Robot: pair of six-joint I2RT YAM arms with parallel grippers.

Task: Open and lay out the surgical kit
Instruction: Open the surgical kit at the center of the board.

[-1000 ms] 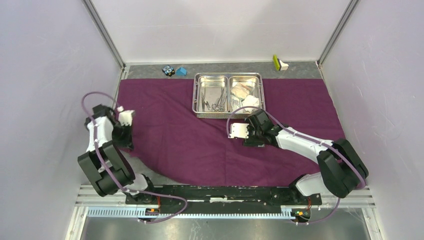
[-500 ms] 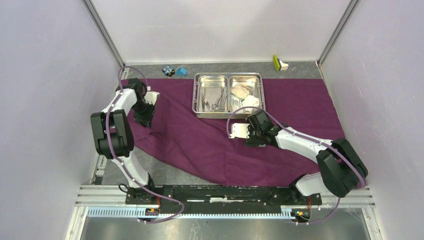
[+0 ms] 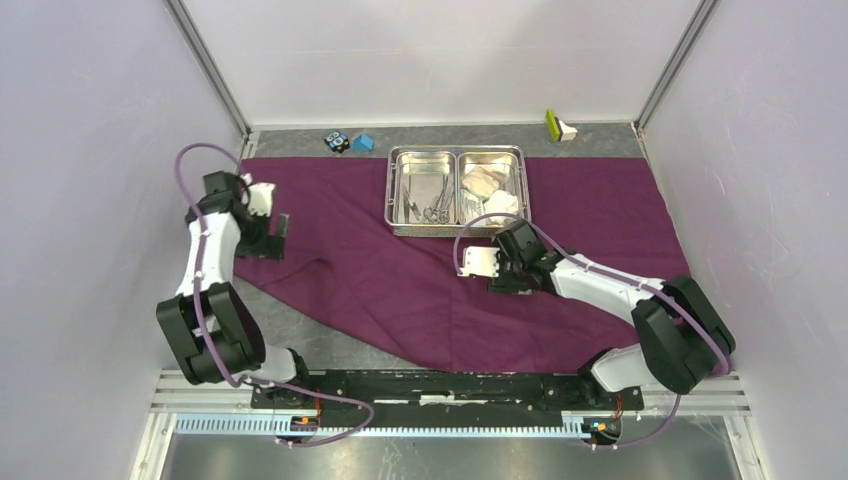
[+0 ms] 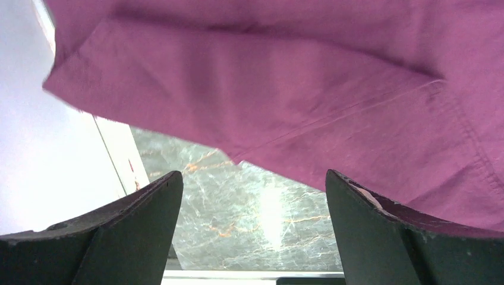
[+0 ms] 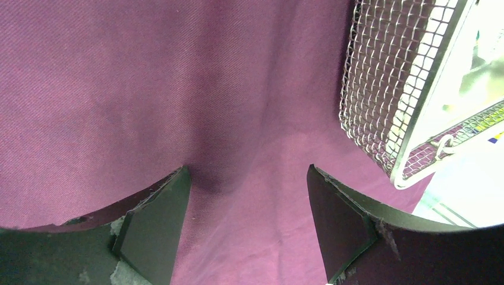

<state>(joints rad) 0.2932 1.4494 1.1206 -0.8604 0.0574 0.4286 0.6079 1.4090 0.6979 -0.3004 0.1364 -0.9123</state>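
The purple cloth wrap lies spread over the table, its near left side cut off on a slant. The steel two-compartment tray stands on it at the back. Forceps lie in the left half, white gauze and a white packet in the right. My left gripper hovers open at the cloth's left edge; in the left wrist view only marble shows between its fingers, with the cloth's hem just ahead. My right gripper stands open over the cloth, beside the tray's mesh wall.
A blue block and a small black-and-blue object sit behind the cloth at the back left. A yellow-green and white object is at the back right. Bare grey tabletop shows at the near left. Enclosure walls stand close on both sides.
My left gripper carried the cloth's near left edge inward and back, then opened and let it go. The left part of the cloth now has a raised fold. The right arm has not moved.
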